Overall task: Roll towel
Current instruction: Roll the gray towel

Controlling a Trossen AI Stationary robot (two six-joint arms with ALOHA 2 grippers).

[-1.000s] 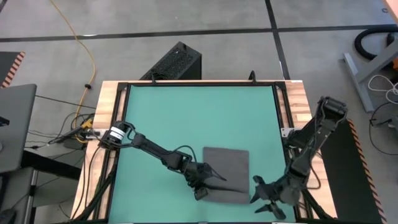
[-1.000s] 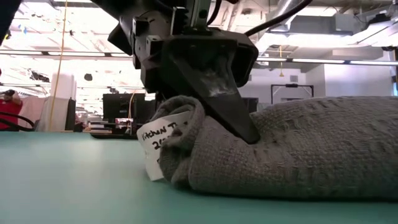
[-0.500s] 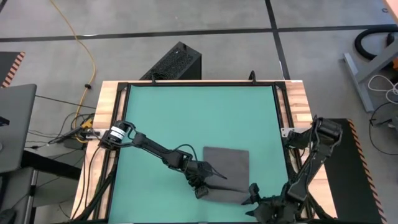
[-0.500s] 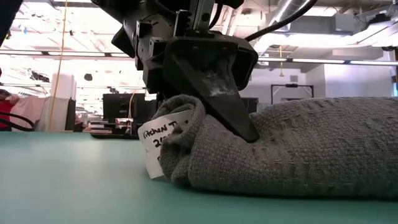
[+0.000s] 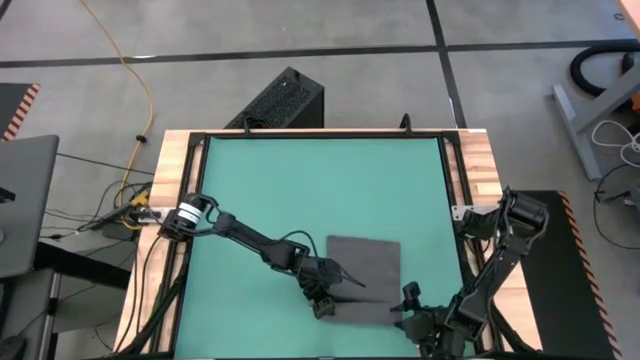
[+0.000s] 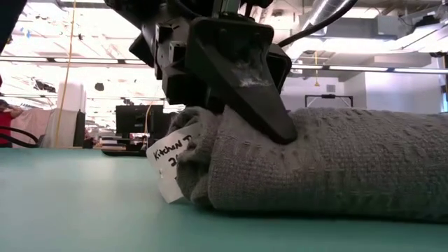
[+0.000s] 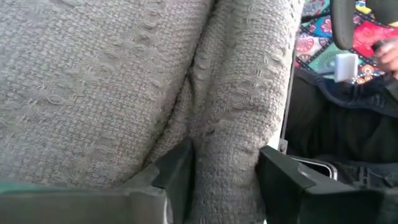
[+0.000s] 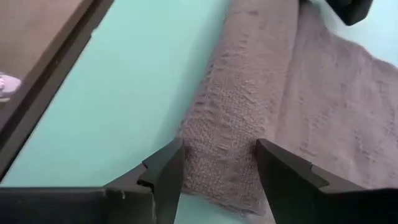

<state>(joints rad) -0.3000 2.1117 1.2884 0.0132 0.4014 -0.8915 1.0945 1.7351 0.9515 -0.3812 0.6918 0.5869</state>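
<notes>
The dark grey towel (image 5: 365, 262) lies on the green mat (image 5: 300, 190) near the table's front edge. Its near edge is turned over into a thick roll (image 6: 336, 168), and a white label (image 6: 170, 157) hangs at the roll's left end. My left gripper (image 5: 335, 290) is at that left end, open, with the roll between its fingers (image 7: 227, 168). My right gripper (image 5: 410, 305) is open at the roll's right end (image 8: 219, 165), a finger on either side of it. Whether those fingers touch the cloth, I cannot tell. My left gripper has the towel's rolled near edge (image 7: 227, 124) between its spread fingers, close to the left end. Both fingers (image 7: 177, 168) lie against the roll's sides. They come slanting down from the table's left. One finger (image 6: 262, 91) rests on the roll's top, and the roll lies on the mat.
A black frame and a wooden rim (image 5: 480, 170) run round the mat. A black box (image 5: 280, 100) stands on the floor beyond the far edge. A person's hand (image 7: 388, 53) shows past the table's front edge. The mat's far half is bare.
My right gripper has gone toward the table's left, up to the towel's near right corner. At the left end the turned-over edge has swelled into a fatter, taller roll. My left gripper's finger now lies higher on it, and the label has shifted slightly left.
</notes>
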